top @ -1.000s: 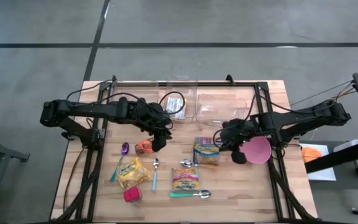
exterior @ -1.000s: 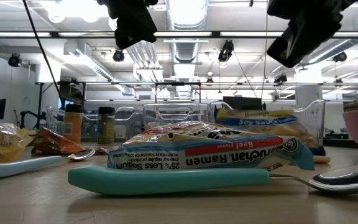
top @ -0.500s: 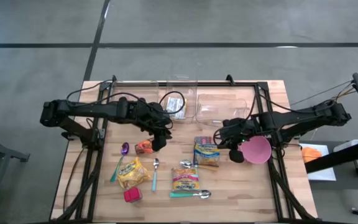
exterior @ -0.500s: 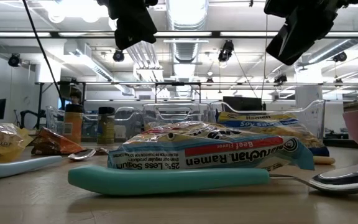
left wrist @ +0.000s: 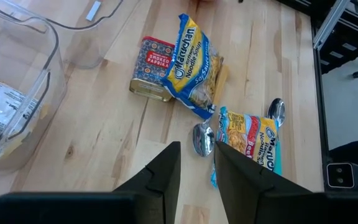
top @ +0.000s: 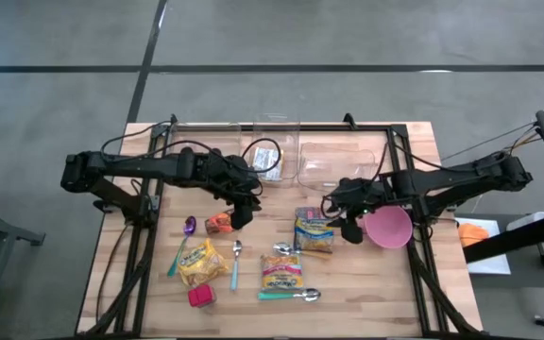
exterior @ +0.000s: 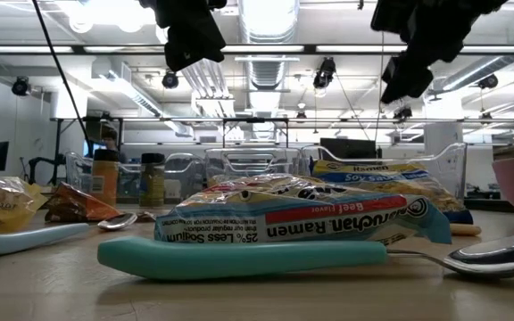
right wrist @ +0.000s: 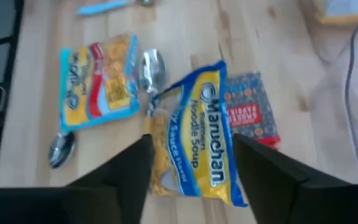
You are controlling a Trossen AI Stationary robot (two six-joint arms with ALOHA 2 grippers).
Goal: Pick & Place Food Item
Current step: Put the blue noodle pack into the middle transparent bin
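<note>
The right end effector (top: 345, 227) hangs above the table (top: 395, 283) with its two fingers spread apart and nothing between them. Its wrist view looks straight down through that gap onto the blue-and-yellow soy sauce ramen packet (right wrist: 197, 140), which lies at a tilt. In the overhead view this packet (top: 313, 231) sits just to the left of the end effector, with a pink bowl (top: 388, 227) just to its right.

Beside the packet, touching its edge, lies a small paprika tin (right wrist: 249, 109). A second ramen packet, the beef one (top: 280, 271), lies nearer the front edge with a teal-handled spoon (top: 286, 296) along its front side.

The left end effector (top: 241, 217) hovers over an orange snack pack (top: 218, 223), its fingers only a narrow slit apart and gripping nothing. Clear plastic bins (top: 333, 162) stand at the table's back.
</note>
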